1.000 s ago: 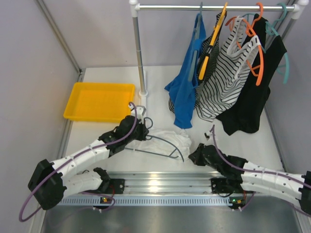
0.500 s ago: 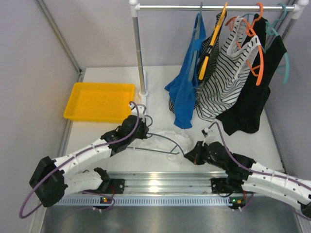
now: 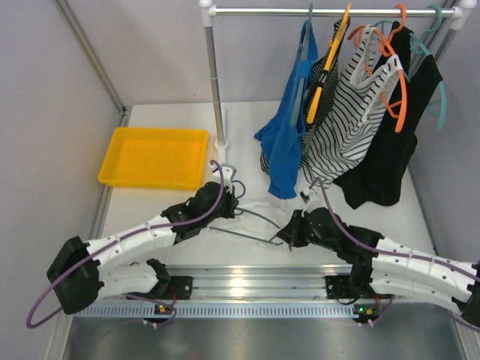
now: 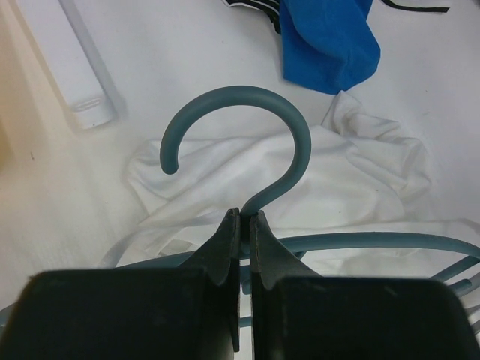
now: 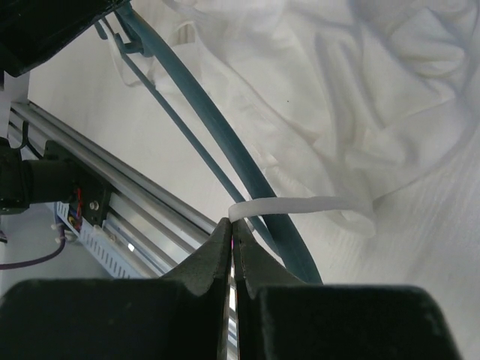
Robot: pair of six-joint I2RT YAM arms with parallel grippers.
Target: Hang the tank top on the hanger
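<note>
With my left gripper [image 4: 241, 217] pinching the hanger [image 4: 232, 96] neck, my right gripper [image 5: 231, 223] pinches the tank top [image 5: 352, 97] strap draped across the hanger arm running eleven to five o'clock.

Tank top [image 4: 360, 180]: plain white. Hanger [image 4: 304, 146]: dull grey-blue. Tray [image 3: 154, 159], 10 o'clock: yellow. Rail, 1 o'clock: blue top [image 3: 283, 146]; striped top [image 3: 337, 139], blk/wht; garment [image 3: 386, 169], blk. Orange hangers [image 3: 404, 94]; yellow hanger [image 3: 325, 75]; teal hanger [image 3: 445, 94].

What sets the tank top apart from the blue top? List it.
The tank top is white; the blue top is blue. The tank top lies crumpled on the table; the blue top hangs from the rail. Both are soft fabric garments.
</note>
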